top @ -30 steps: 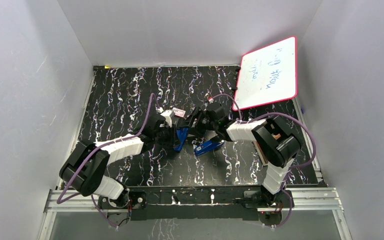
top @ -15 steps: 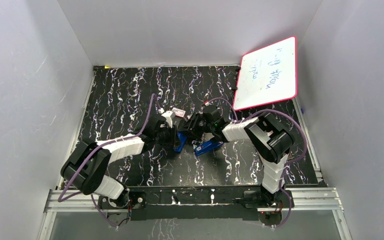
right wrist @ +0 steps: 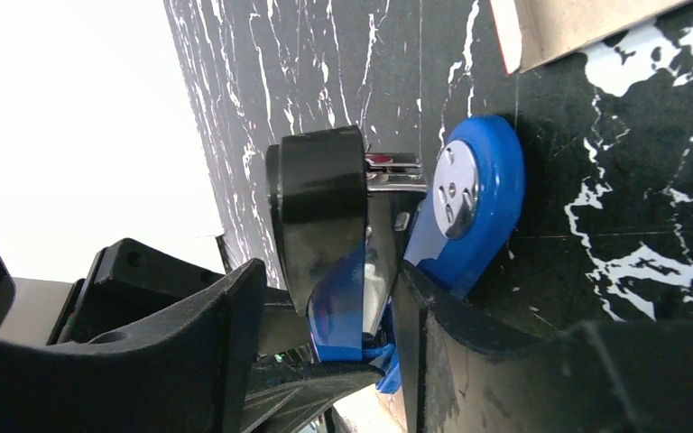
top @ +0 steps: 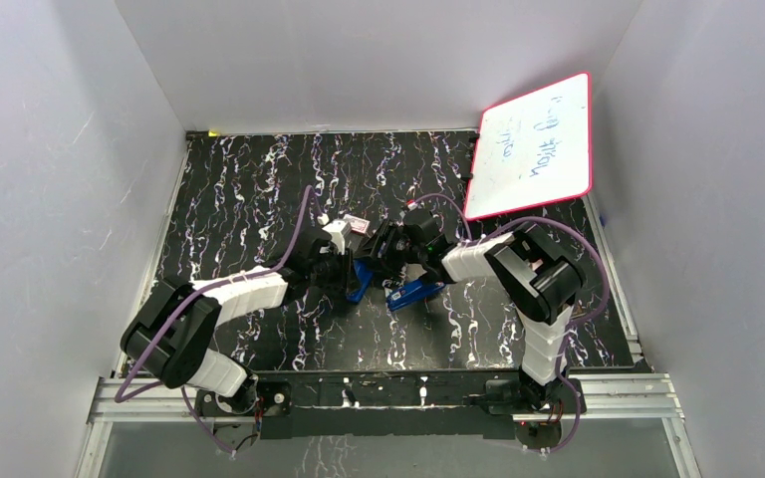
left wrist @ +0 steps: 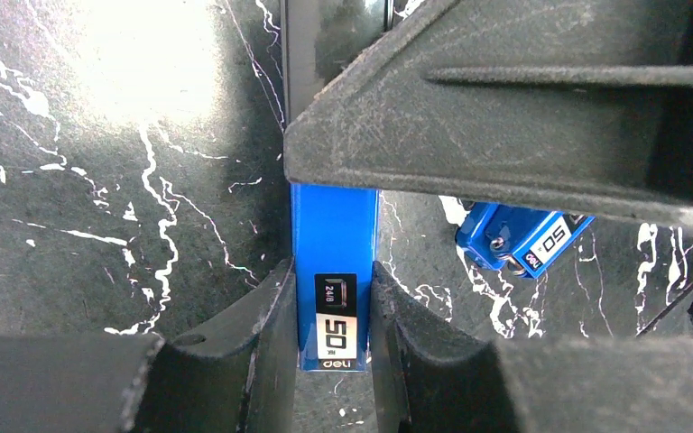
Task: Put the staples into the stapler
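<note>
Holding stapler (left wrist: pixel 332 225) mid bench (top: pixel 239 189), L hand (left wrist: pixel 332 275) clamped on blue body; R hand (right wrist: pixel 329 275) straddles black lid (right wrist: pixel 316 216), grip unclear. No staples in view; loading not begun, prob. at lid-opening step.

Blue stapler (left wrist: pixel 335 244), black-labelled end, second blue stapler (left wrist: pixel 523 242) nearby

Overhead view: even, diffuse light, sharp throughout. Left wrist: bright glare on tabletop (left wrist: pixel 144 63), upper left. Right wrist: upper left blown out white; bottom edge dark.
</note>
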`<state>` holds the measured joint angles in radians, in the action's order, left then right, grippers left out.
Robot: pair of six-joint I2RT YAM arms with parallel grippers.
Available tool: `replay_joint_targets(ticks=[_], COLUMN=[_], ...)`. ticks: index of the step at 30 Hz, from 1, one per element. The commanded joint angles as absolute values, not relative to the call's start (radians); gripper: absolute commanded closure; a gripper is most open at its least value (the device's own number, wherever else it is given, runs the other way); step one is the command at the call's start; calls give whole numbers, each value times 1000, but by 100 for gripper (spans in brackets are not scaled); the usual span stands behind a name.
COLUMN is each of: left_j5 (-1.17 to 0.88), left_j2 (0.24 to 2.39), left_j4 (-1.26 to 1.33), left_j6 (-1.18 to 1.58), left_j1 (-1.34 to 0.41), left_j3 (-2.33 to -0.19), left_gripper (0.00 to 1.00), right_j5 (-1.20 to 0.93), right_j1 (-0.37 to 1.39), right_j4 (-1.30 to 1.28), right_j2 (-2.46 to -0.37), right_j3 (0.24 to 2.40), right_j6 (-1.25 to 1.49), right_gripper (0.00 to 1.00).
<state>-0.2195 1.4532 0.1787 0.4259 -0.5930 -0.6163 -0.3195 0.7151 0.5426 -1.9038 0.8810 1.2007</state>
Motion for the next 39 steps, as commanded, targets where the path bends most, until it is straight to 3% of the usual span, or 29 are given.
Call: replay_joint_targets(ticks=[1,11,16,22,25,29,37,39], left_j5=[-212,-128,-163,-226,-226,-223,-155,-112], left_j2=[1428,1438,1470,1477,1483,1474,1376,1252], left_j4=[120,-152,-222,-285,-292,-247,-64,25], left_j6=[350,-28,-300,-604,-646,-623,-536,-438], left_j1=[-597,-594,-594,-594,-594,-594,-578,-561], left_j3=[-674,-819,-845,-845,-849,-839,-796,-776], left_gripper=[100,100,100,99,91,70,54,46], right_j5=[-278,-42,157,251,271,276,386,426], right_j1=[718,715,714,714,713,713,713,713], right_j4=[546,479,438,444,406,380,259,250], right_j2=[-1832,-1444,-1220,-1043,-1004,-979,-908,-848], right_j3=[874,690,572,468,464,467,536,556], right_j6=[1159,952,808,675,639,607,470,348], right_gripper=[37,31,30,26,25,23,22,21])
